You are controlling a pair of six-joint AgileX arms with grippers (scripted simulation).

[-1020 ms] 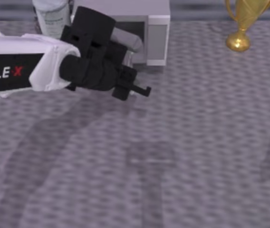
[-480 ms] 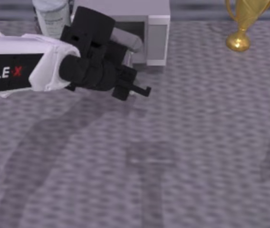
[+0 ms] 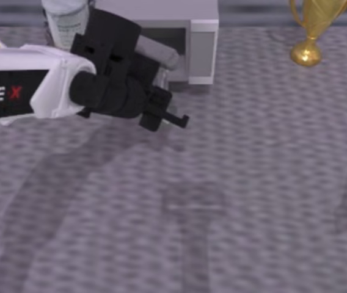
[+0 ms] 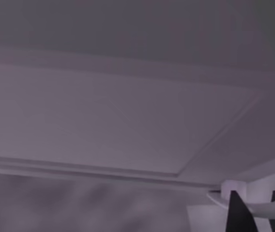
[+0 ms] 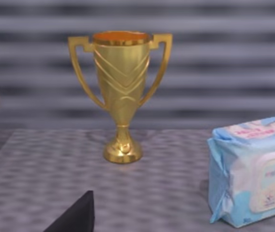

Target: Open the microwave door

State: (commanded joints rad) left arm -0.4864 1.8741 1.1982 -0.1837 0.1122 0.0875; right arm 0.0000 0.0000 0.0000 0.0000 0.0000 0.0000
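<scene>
At the far edge of the tabletop (image 3: pixel 253 183), toward its left side, stands the microwave (image 3: pixel 161 9), light grey with white front trim and a plain grey control strip on its right end. My left arm reaches in from the left, and my left gripper (image 3: pixel 172 116) sits just in front of the microwave's front face, its black wrist covering much of that face in the top view. The grey rounded piece there is the camera on my left wrist. In the left wrist view the door (image 4: pixel 118 121) fills nearly the whole picture as a pale flat panel with a raised frame line, very close to the camera. Two dark fingers (image 4: pixel 236 215) poke up at that picture's edge with a thin pale edge lying across them; whether they are clamped on it or merely apart around it I cannot tell.

A white bottle (image 3: pixel 66 21) stands just left of the microwave. A gold trophy (image 3: pixel 311 27) stands well to the right, also seen in the right wrist view beside a pack of wet wipes (image 5: pixel 253 171). My right arm does not appear in the top view.
</scene>
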